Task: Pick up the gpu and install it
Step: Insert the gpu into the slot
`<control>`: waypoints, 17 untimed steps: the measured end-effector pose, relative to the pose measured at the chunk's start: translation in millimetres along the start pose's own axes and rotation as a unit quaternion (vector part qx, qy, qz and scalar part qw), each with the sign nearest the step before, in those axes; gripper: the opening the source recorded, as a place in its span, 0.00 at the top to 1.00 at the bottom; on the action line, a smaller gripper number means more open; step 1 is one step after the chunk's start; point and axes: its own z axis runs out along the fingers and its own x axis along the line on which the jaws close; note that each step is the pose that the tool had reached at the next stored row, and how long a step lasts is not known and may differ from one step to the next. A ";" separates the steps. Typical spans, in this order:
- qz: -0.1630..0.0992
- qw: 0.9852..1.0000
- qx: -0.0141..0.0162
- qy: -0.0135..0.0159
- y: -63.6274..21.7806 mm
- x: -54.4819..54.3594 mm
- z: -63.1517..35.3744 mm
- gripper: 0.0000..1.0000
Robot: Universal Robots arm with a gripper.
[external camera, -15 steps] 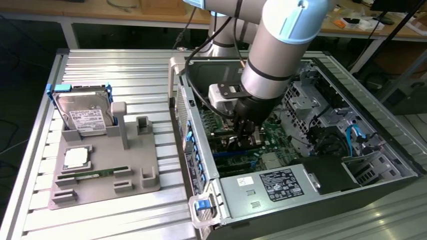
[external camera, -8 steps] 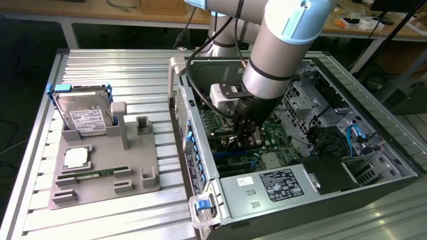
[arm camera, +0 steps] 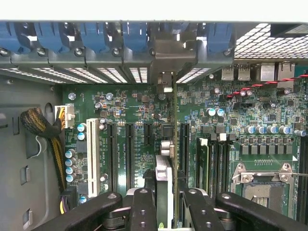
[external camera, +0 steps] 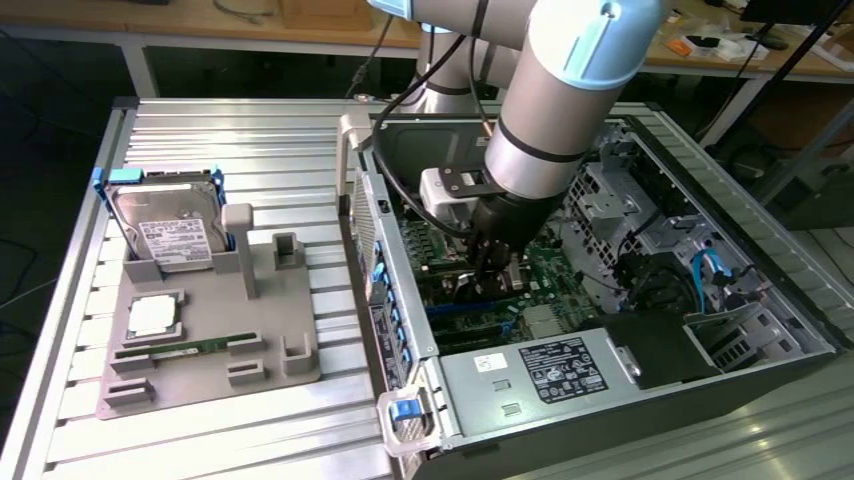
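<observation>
The gpu [arm camera: 166, 168] shows edge-on (its faces unseen); its near end hides between fingers of the gripper [arm camera: 168, 195], themselves cut by the picture's edge.

Thin dark gpu [arm camera: 168, 163], upright, edge-on over motherboard [arm camera: 134, 103]

The holder [external camera: 220, 305] lies at the exterior view's left of the open computer case [external camera: 787, 300]. In it the hard drive [external camera: 167, 225] stands, and the memory stick [external camera: 187, 348] lies before it. Inside the case the gpu [arm camera: 169, 163] stands on edge over the motherboard [arm camera: 134, 103], between the fingers of the gripper [arm camera: 166, 207].
</observation>
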 end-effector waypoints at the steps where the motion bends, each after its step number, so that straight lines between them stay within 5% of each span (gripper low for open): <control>1: 0.000 1.000 0.000 0.000 0.0 0.0 0.3 0.73; 17: 0.000 1.000 0.000 0.000 0.0 0.1 4.0 0.73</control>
